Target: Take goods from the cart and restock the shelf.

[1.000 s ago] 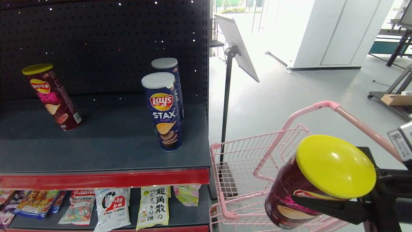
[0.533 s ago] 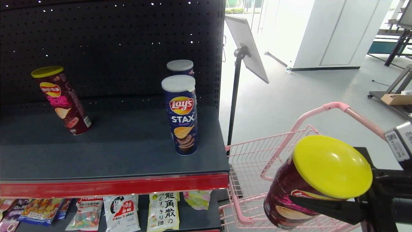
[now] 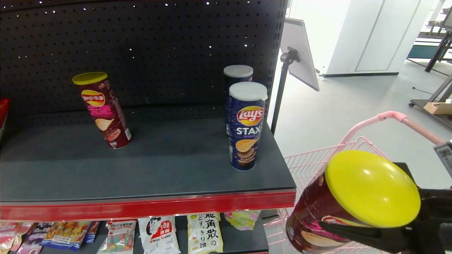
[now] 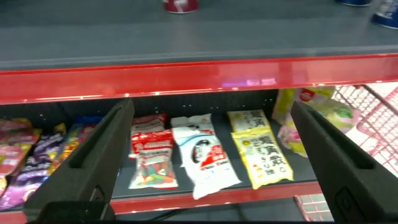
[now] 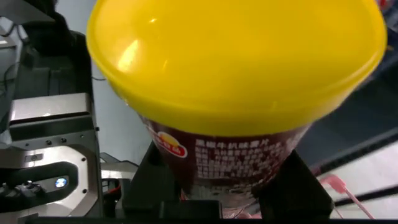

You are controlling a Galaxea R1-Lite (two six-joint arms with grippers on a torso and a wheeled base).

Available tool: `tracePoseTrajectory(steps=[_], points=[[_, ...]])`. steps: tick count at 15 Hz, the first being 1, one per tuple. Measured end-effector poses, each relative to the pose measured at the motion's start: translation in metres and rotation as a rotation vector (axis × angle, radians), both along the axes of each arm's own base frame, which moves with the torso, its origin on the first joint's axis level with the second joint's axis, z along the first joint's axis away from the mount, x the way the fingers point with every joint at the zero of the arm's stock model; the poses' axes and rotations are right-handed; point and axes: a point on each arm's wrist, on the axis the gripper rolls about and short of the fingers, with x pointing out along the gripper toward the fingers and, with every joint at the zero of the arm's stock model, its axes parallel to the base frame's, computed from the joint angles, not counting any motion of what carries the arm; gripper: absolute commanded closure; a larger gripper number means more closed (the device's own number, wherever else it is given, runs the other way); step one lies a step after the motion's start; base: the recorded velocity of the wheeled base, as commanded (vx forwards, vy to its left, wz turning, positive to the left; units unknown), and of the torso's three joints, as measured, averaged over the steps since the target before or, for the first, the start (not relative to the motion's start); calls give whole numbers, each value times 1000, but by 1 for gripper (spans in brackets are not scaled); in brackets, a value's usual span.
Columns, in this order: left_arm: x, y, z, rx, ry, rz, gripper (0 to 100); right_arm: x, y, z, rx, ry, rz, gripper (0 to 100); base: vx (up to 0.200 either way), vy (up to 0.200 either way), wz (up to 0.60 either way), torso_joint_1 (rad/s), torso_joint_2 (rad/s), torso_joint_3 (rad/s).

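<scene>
My right gripper (image 3: pixel 353 227) is shut on a maroon chip can (image 3: pixel 349 201) with a yellow lid, held tilted above the pink cart (image 3: pixel 367 125) to the right of the shelf. In the right wrist view the same maroon chip can (image 5: pixel 236 93) sits between the black fingers (image 5: pixel 155 183). On the dark shelf (image 3: pixel 148 173) stand a matching maroon can (image 3: pixel 104 111) at the left and a blue can (image 3: pixel 247 127) near the right end, with a second blue can (image 3: pixel 238 74) behind it. My left gripper (image 4: pixel 211 162) is open, low in front of the shelf's red edge (image 4: pixel 199 78).
The lower shelf holds several snack bags (image 3: pixel 162 234), also the snack bags (image 4: pixel 199 158) in the left wrist view. A sign board on a black stand (image 3: pixel 300 60) rises beside the shelf's right end. A black pegboard (image 3: pixel 141 49) backs the shelf. Open floor lies to the right.
The head camera has swung, so the shelf and cart sit farther right in the picture. The held maroon can keeps its place in my right gripper.
</scene>
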Motion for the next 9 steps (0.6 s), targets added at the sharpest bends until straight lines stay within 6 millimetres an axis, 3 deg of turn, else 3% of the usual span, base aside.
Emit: tracePoseTrajectory(steps=[9], points=[[0,0,0,0,0,0,0,-15,-2,-7,-3,6,50,100,0,200,0,1,0,2]])
